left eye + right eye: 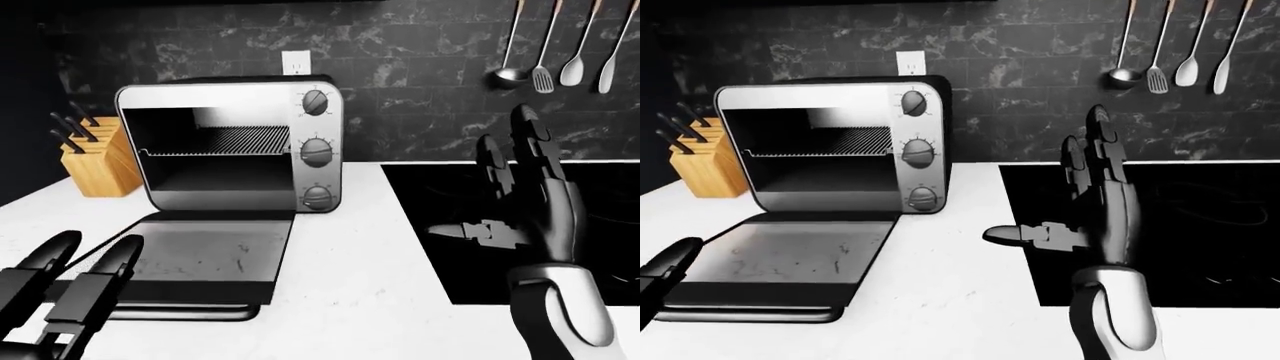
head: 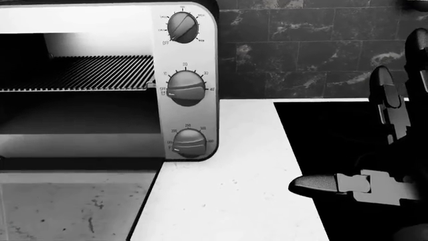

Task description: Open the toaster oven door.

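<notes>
The toaster oven (image 1: 230, 146) sits toward the left of my left-eye view against the dark tiled wall, and its door (image 1: 205, 259) is down flat on the white counter (image 1: 350, 255), handle bar nearest me. The cavity stands open with one wire rack (image 1: 240, 140) across it. Three knobs (image 1: 316, 152) run down its right panel, one above another.

My right hand (image 1: 525, 206) hovers upright above the left edge of the black cooktop (image 1: 560, 225), fingers spread apart, thumb pointing left, gripping nothing. It is well apart from the oven, with a bare strip of counter between them.

My left hand (image 1: 65, 289) is low at the bottom left, fingers apart, just beside the door's near left corner; whether it touches the handle I cannot tell.

To the oven's left is one wooden knife block (image 1: 98, 161) with three dark handles showing, near the oven's side. One wall outlet (image 1: 295, 62) shows above the oven. Four utensils (image 1: 558, 49) hang at the top right, well above my right hand.
</notes>
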